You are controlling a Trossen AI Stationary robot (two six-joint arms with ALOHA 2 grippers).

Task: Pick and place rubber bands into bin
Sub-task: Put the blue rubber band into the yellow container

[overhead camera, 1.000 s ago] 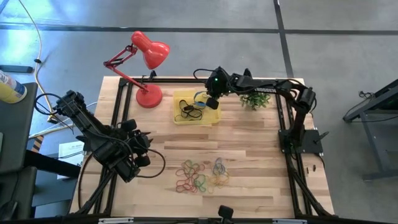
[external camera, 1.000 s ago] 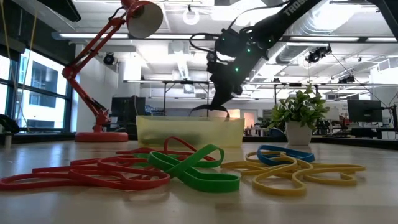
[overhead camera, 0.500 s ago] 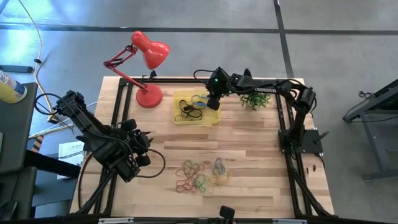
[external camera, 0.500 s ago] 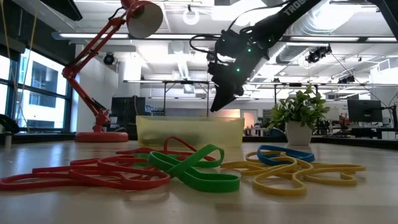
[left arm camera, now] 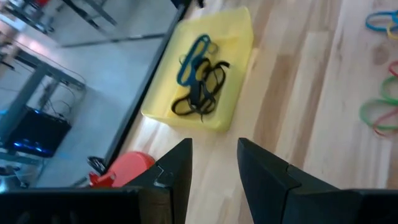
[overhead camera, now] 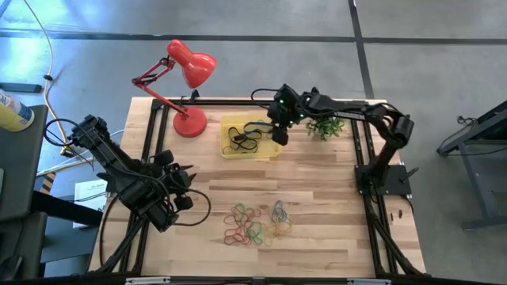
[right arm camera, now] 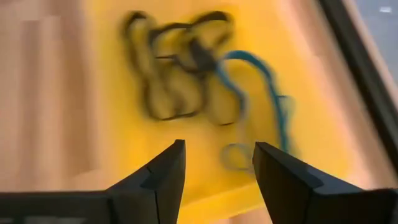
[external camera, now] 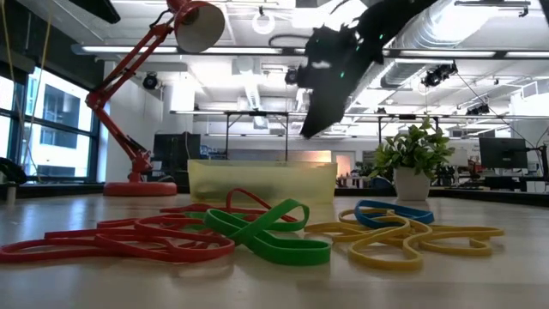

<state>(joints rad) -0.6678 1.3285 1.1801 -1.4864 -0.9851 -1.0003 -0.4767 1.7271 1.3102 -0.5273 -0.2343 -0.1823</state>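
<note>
With its fingers parted and empty, the right tool [overhead camera: 279, 134] hangs over the yellow bin [overhead camera: 268, 149] holding black and blue rubber bands [overhead camera: 245, 140]; reaching for the loose bands [overhead camera: 257, 223] risks snagging several.

The surface [overhead camera: 317, 182] is pale, matt planked wood, the bin [overhead camera: 230, 150] translucent yellow plastic, the rubber bands [external camera: 266, 230] smooth, and the lamp [overhead camera: 190, 67] glossy red.

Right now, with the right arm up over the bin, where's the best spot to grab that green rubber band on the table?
Take the green rubber band at its raised crossing strands, coming straight down. It lies twisted beside red bands, so a side approach would likely snag them. The right gripper, open and empty, is the likelier one to fetch it.
</note>
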